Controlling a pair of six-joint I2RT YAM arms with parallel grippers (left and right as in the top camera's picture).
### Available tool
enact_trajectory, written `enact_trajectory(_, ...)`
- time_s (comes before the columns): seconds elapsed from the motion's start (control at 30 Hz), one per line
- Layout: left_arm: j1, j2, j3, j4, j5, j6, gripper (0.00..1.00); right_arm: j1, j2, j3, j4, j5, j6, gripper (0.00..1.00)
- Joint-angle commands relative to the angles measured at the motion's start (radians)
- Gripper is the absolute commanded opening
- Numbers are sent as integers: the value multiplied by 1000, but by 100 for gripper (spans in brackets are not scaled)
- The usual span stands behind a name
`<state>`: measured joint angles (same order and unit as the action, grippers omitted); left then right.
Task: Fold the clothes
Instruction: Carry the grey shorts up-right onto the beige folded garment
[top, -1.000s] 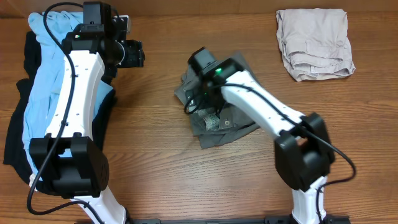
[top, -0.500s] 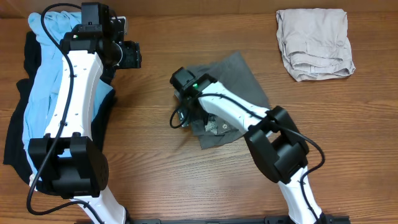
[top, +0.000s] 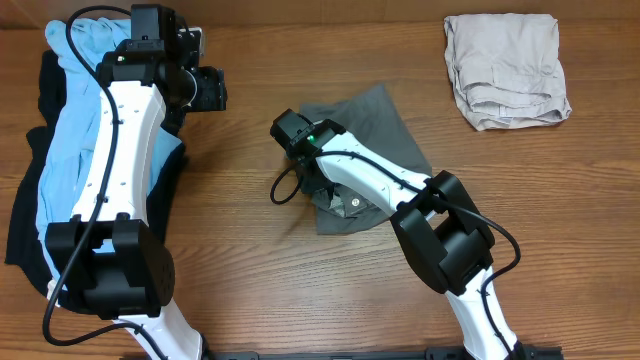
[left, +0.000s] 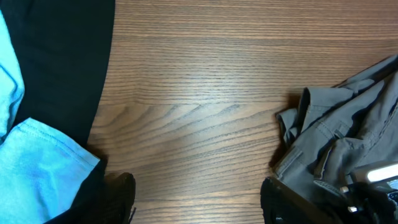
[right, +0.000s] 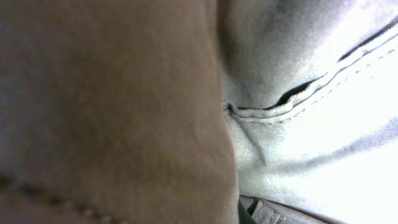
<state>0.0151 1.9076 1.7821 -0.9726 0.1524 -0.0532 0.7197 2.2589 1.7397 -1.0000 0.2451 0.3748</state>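
Overhead: shorts (top: 385, 130) lie mid-table, with the right gripper (top: 312, 185) pressed into their left edge; I cannot tell its grip. The left gripper (top: 212, 90) hangs near the far-left corner, beside blue (top: 70, 150) and black (top: 25, 230) garments.

Left wrist: fingers (left: 118, 196) are spread wide over bare wood, shorts at right.

Right wrist: grey fabric and a pocket seam (right: 273, 112) fill the view.

Robot laboratory bench. A left arm (top: 125, 130) and right arm (top: 372, 180) stand over a wood-grain table (top: 250, 280), with garments (top: 507, 70) lying in separate piles.

Right claw, perhaps under shorts (top: 385, 125)
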Motion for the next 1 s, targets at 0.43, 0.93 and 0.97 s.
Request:
enact_trajectory(0.43,7,-14,21,4,-19,8,68,-230,19,690,-532,189,-66,4)
enact_trajectory(0.93,7,-14,21,17,-30,8,68,-555,18,1065,-575,260,-130,4)
enact_trajectory(0.97,7,-14,21,20,-30,4,68,-571,18,1093,-566,260,-147,4)
